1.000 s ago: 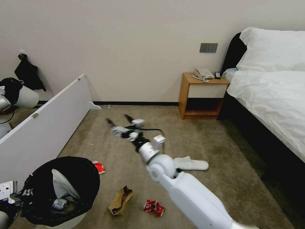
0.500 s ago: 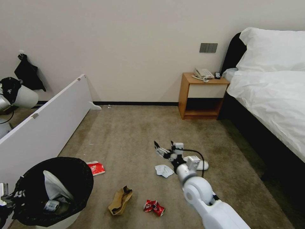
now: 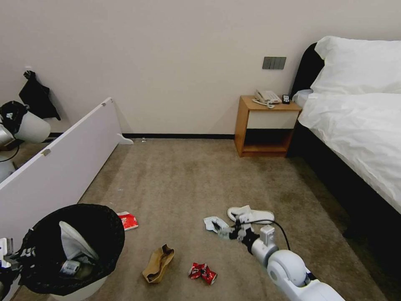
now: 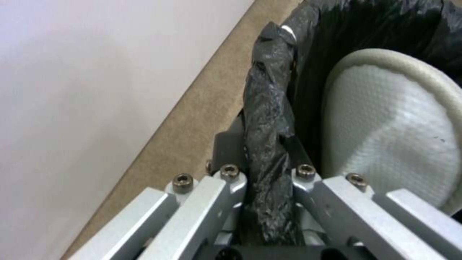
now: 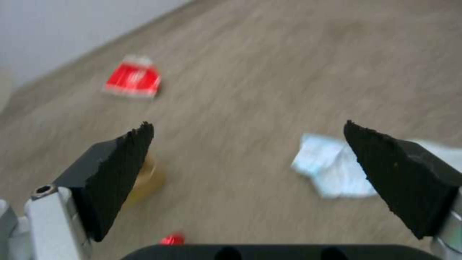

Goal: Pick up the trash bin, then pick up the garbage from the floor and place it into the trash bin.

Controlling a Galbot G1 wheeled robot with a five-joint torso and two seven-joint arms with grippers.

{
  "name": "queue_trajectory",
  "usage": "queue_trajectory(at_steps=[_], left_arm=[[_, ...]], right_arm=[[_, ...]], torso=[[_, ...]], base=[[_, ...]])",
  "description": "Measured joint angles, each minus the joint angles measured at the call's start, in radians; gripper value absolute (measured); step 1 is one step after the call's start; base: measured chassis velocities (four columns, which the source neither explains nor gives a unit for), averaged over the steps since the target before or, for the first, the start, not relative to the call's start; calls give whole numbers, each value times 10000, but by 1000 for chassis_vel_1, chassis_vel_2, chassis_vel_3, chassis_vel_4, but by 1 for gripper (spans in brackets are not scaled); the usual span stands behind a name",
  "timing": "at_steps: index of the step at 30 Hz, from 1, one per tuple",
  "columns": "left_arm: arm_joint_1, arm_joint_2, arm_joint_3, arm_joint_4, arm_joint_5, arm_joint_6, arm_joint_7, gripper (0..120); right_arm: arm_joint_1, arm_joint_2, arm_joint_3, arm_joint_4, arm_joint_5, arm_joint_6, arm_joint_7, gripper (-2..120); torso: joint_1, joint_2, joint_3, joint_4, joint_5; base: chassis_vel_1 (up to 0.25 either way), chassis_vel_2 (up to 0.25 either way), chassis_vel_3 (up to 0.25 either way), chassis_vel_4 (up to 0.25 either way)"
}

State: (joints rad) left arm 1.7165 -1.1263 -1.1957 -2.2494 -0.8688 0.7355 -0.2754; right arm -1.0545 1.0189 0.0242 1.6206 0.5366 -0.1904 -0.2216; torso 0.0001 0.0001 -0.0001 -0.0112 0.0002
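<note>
Garbage pickup resumed: right gripper (image 3: 223, 231), fingers spread, had swung down to the tissue (image 3: 214, 222) at 8 o'clock of slipper (image 3: 250, 215); left gripper (image 4: 262, 187) clenched on trash bin (image 3: 90, 288) rim.

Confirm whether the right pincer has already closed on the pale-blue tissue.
No: in the right wrist view the right pincer is open, its black fingertips spread wide above the carpet, and the pale-blue tissue lies ungrasped.

1. Right arm (image 3: 292, 271) — glossy white shell with a rounded ball-shaped joint; a black cable loops over the wrist.
2. Right gripper (image 5: 248, 144) — two wedge-shaped black pads with rough tips, mounted on silver metal brackets.
3. Left gripper (image 4: 267, 180) — silver aluminium linkage bars fastened with dark hex-socket screws.
</note>
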Motion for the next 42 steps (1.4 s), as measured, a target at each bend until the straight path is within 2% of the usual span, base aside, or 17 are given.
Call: queue_trajectory(at_steps=[6,15,22,33,36,42], left_arm=[[0,-47,3,-49,40,0,-12,4],[40,-107,-13,-139,77,0,-23,4],[41,-103,-15,-148,84,0,-33,4],[15,-69,-9,-159,90,0,-46,4],[34,-83,-17,-172,89,0,-48,4],[68,-50,-99,-213,58,0,-57,4]], right_arm=[[-23,-204,-477,-699,-632,60,-608,100],[173,-68,-929,-1749,-1170,89,-659,100],[198,130,-1018,-2025,-1228,113,-647,100],[607,959,-1446,-2904,-1367,150,-633,100],[637,1496,-1517,-3454,-1669,189,-648,100],[821,1954,-1610,-4153,-1891,276,-679,100]], torso=[[0,-1,1,0,-1],[0,-2,0,1,-2],[0,-2,0,1,-2],[1,-2,1,2,-4],[0,-2,1,1,-3],[0,-2,1,2,-3]], base=[[0,0,0,0],[0,0,0,0],[0,0,0,0],[0,0,0,0],[0,0,0,0],[0,0,0,0]])
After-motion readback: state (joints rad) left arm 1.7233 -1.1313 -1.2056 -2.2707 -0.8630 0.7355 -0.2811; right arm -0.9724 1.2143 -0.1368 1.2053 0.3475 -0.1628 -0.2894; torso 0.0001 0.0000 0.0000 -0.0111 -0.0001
